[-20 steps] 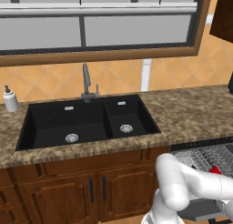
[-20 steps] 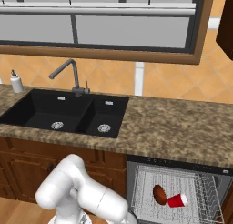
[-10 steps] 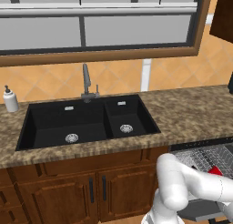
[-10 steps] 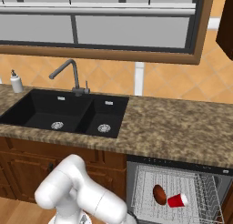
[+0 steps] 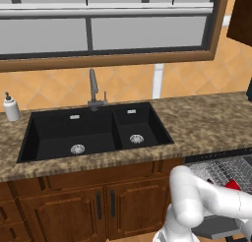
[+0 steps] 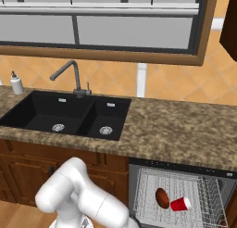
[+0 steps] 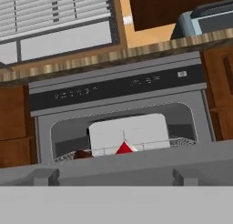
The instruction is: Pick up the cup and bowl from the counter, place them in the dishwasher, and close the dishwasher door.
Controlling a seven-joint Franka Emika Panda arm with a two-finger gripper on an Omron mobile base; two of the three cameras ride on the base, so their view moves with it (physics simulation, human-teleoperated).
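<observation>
The dishwasher [image 7: 113,89] stands open under the counter [image 6: 185,129]. In its wire rack [image 6: 203,190] the red cup [image 6: 180,204] lies on its side, with the dark red-brown bowl [image 6: 162,198] just to its left. Over the dishwasher door [image 7: 118,166], the hand view catches the cup [image 7: 124,149] and a sliver of the bowl [image 7: 82,154]. My gripper [image 7: 113,177] sits low in front of the door's edge. It is open, its fingertips [image 7: 44,176] far apart and holding nothing. From the left base view, the cup [image 5: 232,185] peeks out beside my arm.
A black double sink [image 5: 93,130] with a faucet [image 5: 93,88] is set into the counter left of the dishwasher. A white soap bottle [image 5: 11,108] stands at the far left. Wooden cabinets [image 5: 103,201] flank the dishwasher. A grey appliance [image 7: 205,18] sits on the counter above.
</observation>
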